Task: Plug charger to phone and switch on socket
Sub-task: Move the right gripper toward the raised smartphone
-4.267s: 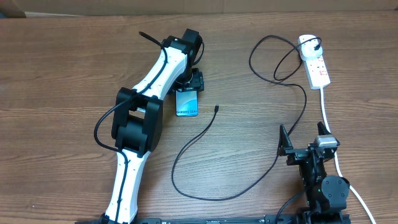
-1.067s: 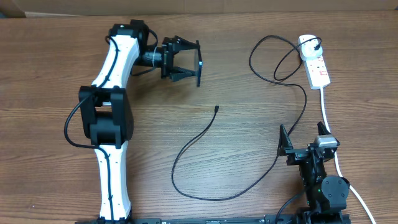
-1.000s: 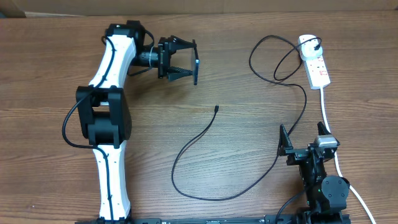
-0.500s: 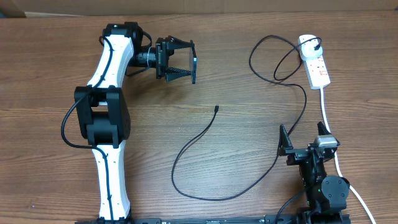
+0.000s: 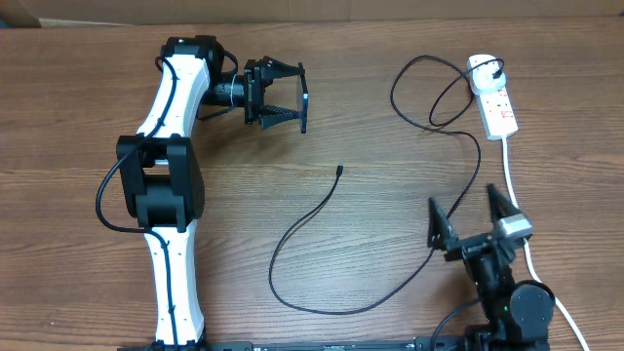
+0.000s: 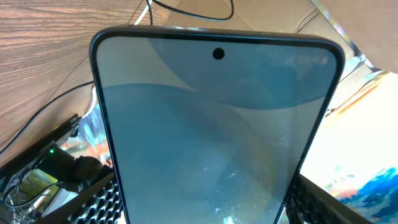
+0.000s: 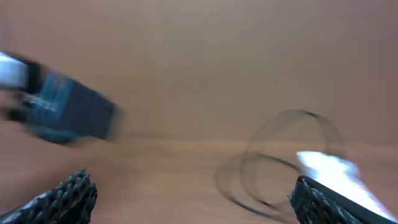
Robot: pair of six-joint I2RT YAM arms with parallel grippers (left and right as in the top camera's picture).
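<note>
My left gripper (image 5: 297,97) is shut on the phone (image 5: 306,97) and holds it on edge above the far-left part of the table. In the left wrist view the phone (image 6: 217,137) fills the frame, screen dull blue-grey, between my ribbed fingers (image 6: 93,205). The charger's connector tip (image 5: 338,171) lies loose mid-table; its thin black cable (image 5: 322,310) loops round to a black plug (image 5: 487,69) in the white socket strip (image 5: 497,102). My right gripper (image 5: 466,214) is open and empty at the near right. Its wrist view is blurred, with the cable loops (image 7: 280,180) faint.
The socket's thick white cord (image 5: 512,175) runs down the right side past my right arm. A piece of cardboard (image 5: 19,12) lies at the far left corner. The blurred right wrist view shows the phone in my left gripper (image 7: 68,112) and the white strip (image 7: 323,165).
My left gripper lifted the phone off the table and carried it up, and has now stopped moving. My right gripper has just shifted and tilted, blurring its view.
</note>
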